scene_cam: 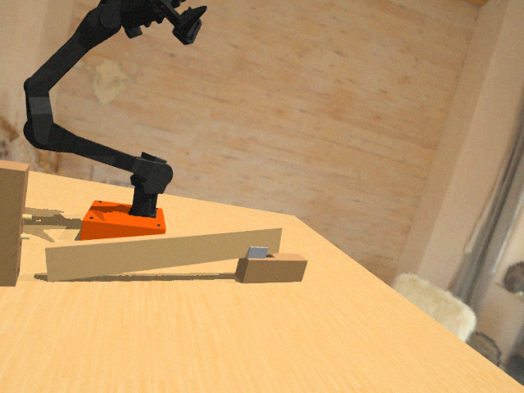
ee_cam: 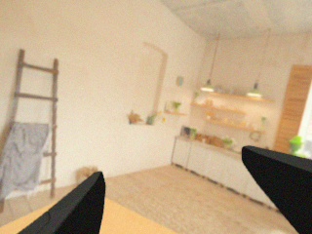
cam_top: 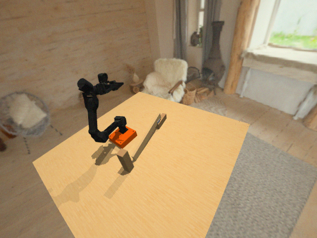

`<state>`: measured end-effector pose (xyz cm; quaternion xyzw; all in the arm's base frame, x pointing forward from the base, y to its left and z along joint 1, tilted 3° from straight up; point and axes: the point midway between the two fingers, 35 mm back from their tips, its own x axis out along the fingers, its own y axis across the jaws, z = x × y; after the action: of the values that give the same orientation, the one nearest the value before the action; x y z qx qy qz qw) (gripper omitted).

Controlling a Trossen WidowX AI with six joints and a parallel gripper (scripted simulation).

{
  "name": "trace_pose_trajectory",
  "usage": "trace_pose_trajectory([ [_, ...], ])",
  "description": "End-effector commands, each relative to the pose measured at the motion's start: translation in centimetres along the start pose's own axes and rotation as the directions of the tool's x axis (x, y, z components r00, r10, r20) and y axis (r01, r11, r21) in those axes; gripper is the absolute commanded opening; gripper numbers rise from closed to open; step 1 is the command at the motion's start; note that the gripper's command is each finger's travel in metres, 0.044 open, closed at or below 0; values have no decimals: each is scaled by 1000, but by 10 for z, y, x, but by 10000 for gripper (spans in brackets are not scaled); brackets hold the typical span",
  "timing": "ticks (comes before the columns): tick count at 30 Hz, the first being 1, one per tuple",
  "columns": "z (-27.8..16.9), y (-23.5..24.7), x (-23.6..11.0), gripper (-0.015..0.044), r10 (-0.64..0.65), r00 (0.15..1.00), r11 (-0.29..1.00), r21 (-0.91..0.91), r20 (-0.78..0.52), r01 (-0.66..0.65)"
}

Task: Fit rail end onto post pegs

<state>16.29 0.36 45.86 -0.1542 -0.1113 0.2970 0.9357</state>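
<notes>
Spread wide and gripping nothing, the gripper [scene_cam: 189,20] is being carried high above the table [scene_cam: 262,338], well apart from every wooden part; in the wrist view only the room is being seen between its two dark fingers.

Nearest the exterior camera, at the left edge of that view, the post [scene_cam: 10,219] is standing upright, and its two pegs [scene_cam: 26,226] are pointing along the table toward the rail. Just beyond them the rail [scene_cam: 160,254] is lying on a slant: its near end is resting down on the table, close to the post but apart from it and below the pegs, while its far end is being held up in the grey bracket [scene_cam: 257,252] on the footboard block [scene_cam: 273,268]. Behind the rail the arm's orange base [scene_cam: 99,223] is sitting toward the table's back edge.

The reach toward the rail is judged to be the step in hand. The gripper is best being brought down over the rail's near end, the jaws aligned across its thin faces, so that the end is being lifted level with the pegs before any push is being made toward the post.
</notes>
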Motion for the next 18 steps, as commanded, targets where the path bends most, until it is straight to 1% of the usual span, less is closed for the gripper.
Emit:
trace_pose_trajectory([
  [1,1,1,0,426,-3,1000,1000,-12,1,3],
  [2,5,6,-1,440,-11,1000,999,-48,2,11],
  [5,21,34,-1,440,-48,999,967,-251,-1,46],
  [7,26,54,5,440,-67,998,920,-387,-18,55],
  [10,26,79,20,440,-97,993,816,-577,-71,39],
  [14,10,105,48,440,-133,975,650,-759,-175,-47],
  [18,-23,120,80,440,-169,934,483,-852,-315,-200],
])
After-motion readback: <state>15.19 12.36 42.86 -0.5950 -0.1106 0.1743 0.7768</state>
